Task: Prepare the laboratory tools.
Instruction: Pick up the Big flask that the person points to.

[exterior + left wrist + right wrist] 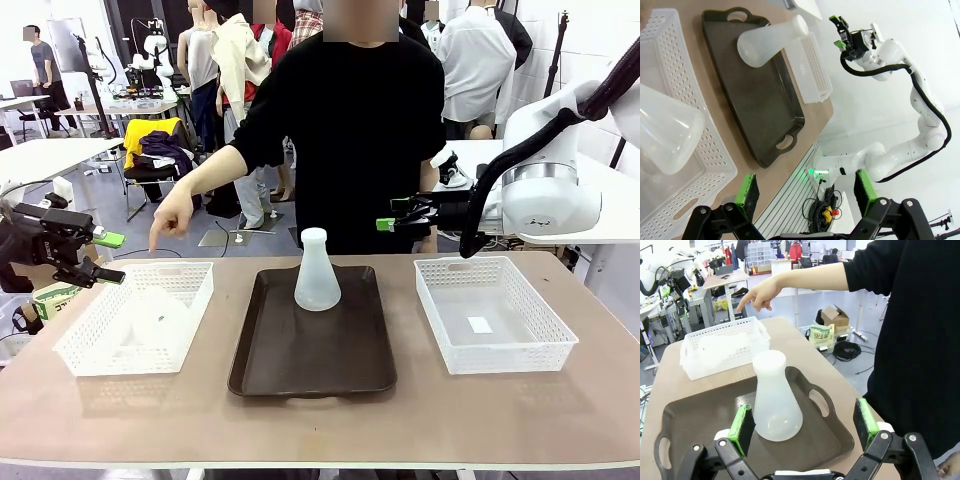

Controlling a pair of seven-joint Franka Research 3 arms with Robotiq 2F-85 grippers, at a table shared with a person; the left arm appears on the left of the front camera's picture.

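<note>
One frosted-white conical flask stands upright at the far end of the dark brown tray; it also shows in the wrist views. A second flask lies on its side in the left white basket, faint in the front view. My left gripper hovers open at that basket's far left corner, nothing between its fingers. My right gripper is open in the air by the tray's far right corner, looking down at the upright flask.
A person in black stands at the far side, one hand pointing a finger down over the left basket. An empty white basket with a small label sits right of the tray. Bare tabletop runs along the near edge.
</note>
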